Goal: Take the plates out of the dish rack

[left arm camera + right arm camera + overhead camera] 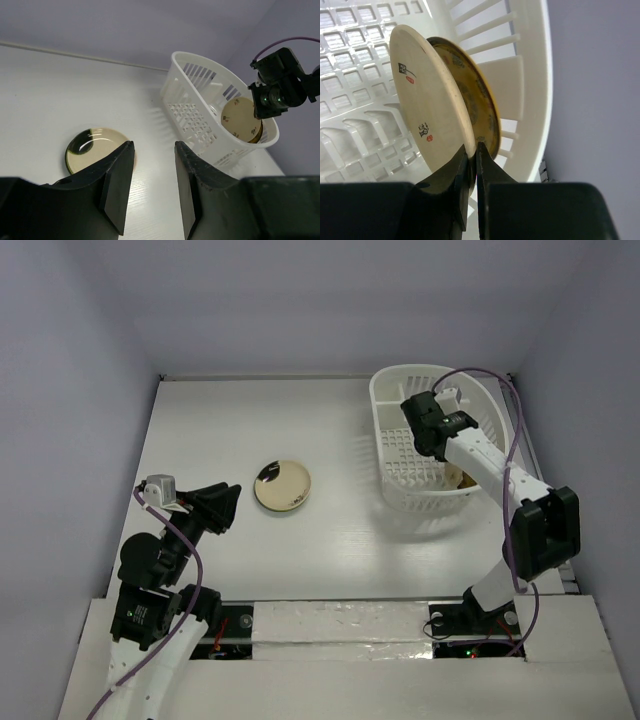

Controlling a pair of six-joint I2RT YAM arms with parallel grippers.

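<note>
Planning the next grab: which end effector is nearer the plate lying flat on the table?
Left. The left end effector hovers open beside the flat plate; the right end effector is away inside the dish rack, shut on the cream plate.

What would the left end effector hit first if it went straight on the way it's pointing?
Probably bare table. The open left end effector aims between the plate lying to its left and the dish rack to its right, lined up with neither. Depth is hard to judge.
</note>
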